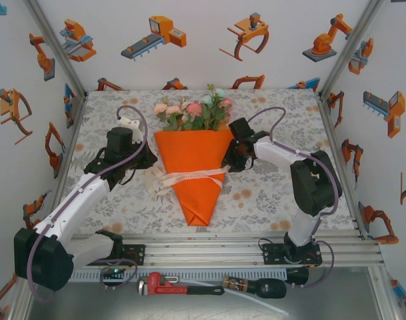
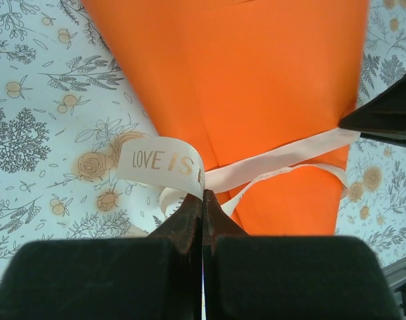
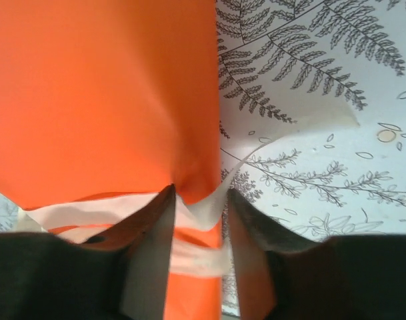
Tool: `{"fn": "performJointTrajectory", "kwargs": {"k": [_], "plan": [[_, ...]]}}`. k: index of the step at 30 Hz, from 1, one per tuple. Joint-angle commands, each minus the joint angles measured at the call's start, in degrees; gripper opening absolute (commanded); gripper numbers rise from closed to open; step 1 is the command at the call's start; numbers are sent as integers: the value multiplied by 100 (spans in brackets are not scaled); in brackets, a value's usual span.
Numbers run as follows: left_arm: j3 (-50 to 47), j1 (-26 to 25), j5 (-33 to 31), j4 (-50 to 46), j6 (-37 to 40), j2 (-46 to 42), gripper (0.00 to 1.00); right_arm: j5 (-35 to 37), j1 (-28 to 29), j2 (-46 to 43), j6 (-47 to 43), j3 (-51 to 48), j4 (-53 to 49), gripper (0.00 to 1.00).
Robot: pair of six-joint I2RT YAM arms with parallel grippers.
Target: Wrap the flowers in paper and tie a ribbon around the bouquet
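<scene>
Floral-patterned table [image 1: 269, 200] under orange bouquet [image 1: 193, 160] and ribbon [image 1: 189, 178].

— How is the left arm [image 1: 76, 203] lying?
— It is stretched forward and to the right from its base, with the wrist high over the table. The left gripper [image 1: 144, 160] points inward. Its jaws are pressed tight together, pinching the ribbon [image 2: 161, 160] at their tips.
— And the right arm [image 1: 309, 187]?
— Its elbow is folded up above its base and the forearm reaches left, so the right gripper [image 1: 231, 157] faces the other one. Its fingers [image 3: 149, 260] stand apart with a clear gap between them
</scene>
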Motion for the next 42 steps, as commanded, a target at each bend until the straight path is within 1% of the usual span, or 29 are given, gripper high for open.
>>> {"fn": "performJointTrajectory", "kwargs": {"k": [1,3,6,7,8,11,12,13,14,18,24,28,33,34,35,37,38,40,42], "plan": [[145,-27,15,123,79,52,0,135,19,-160,-270,228,-257,42],[145,-25,17,121,78,54,0,34,17,-108,-304,263,-212,42],[130,-27,-11,110,78,51,0,-68,16,-15,-283,273,-122,33],[136,-23,-11,98,78,44,0,-70,16,-7,-283,279,-99,32],[129,-27,-17,97,87,32,0,-68,16,5,-286,281,-108,34],[127,-22,-55,63,109,13,0,-86,21,-18,-298,308,-184,53],[120,-24,-64,75,100,10,0,-94,25,-28,-282,278,-187,56],[119,-21,-66,89,97,21,0,-86,41,-35,-257,237,-183,56],[119,-28,-55,103,79,40,0,-109,52,-29,-219,163,-142,54],[119,-27,-32,139,58,92,0,-268,68,-6,-86,-22,122,43],[110,-22,-46,103,76,67,0,-235,124,80,-81,20,123,38],[83,-21,-69,96,65,43,0,-174,131,21,-82,-34,130,29],[83,-26,-47,91,52,83,0,-182,131,40,-90,-36,138,26],[79,-21,-54,97,52,84,0,-196,131,47,-95,-36,132,27],[70,-28,-45,98,53,81,0,-200,139,39,-147,-36,123,33],[66,-22,-52,102,52,81,0,-71,156,-26,-310,12,-26,50],[58,-25,-52,114,52,81,0,43,157,-95,-356,-21,-91,53],[46,-23,-46,136,52,106,0,284,127,-271,-342,-232,-11,54],[63,-26,-25,148,52,131,0,174,66,-377,-242,-507,334,54]]}}
